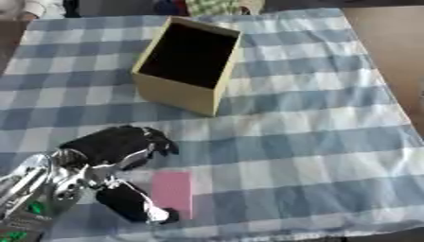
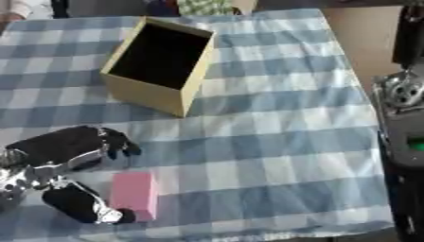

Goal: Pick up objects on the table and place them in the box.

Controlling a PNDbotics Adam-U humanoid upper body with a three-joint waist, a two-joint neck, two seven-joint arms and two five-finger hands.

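Reaching beside pink block (image 2: pixel 134 194), left robot hand (image 1: pixel 116 151) released, open box (image 1: pixel 189 64) beyond on checked cloth (image 1: pixel 314 142)

Matt cardboard box (image 1: pixel 178 90); woven checked cloth (image 1: pixel 314 142); smooth matt pink block (image 2: pixel 134 194); glossy black-and-silver robot hand (image 1: pixel 116 151).

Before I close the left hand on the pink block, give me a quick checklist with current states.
1. Pink block in view, lying flat on the checked cloth: ok.
2. Left hand at the block, thumb beside it, fingers beyond it: ok.
3. Block actually gripped: not ok, fingers not closed round it.
4. Box open top, nothing visible inside: ok.
5. Cloth between block and box free of other things: ok.
6. Right arm out at the right edge, its hand unseen: cannot tell.
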